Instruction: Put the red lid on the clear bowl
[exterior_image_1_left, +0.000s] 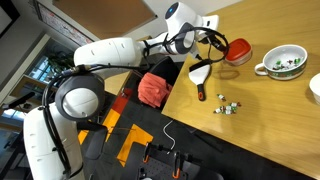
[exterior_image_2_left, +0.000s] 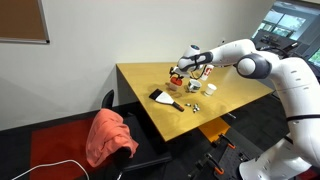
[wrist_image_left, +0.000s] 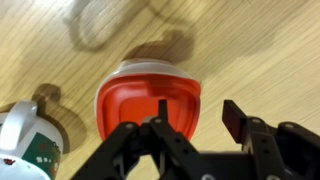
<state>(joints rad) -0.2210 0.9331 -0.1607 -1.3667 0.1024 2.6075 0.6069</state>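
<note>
The red lid (wrist_image_left: 140, 100) is a red-orange rounded square with a pale rim, on top of the clear bowl; it also shows in both exterior views (exterior_image_1_left: 239, 49) (exterior_image_2_left: 176, 75). The clear bowl (exterior_image_1_left: 228, 72) is on the table under the lid, and shows as a pale edge past the lid in the wrist view (wrist_image_left: 98, 25). My gripper (wrist_image_left: 198, 106) is open just above the lid's edge. One finger is over the lid and the other is over bare table beside it. I cannot tell whether a finger touches the lid.
A white green-patterned bowl with a handle (exterior_image_1_left: 283, 63) (wrist_image_left: 25, 140) stands near the lid. A black-and-white spatula-like tool (exterior_image_1_left: 200, 76) (exterior_image_2_left: 165, 97) and small loose pieces (exterior_image_1_left: 228, 105) lie on the table (exterior_image_1_left: 260, 110). A red cloth (exterior_image_1_left: 152, 88) (exterior_image_2_left: 108, 135) hangs on a chair beside the table edge.
</note>
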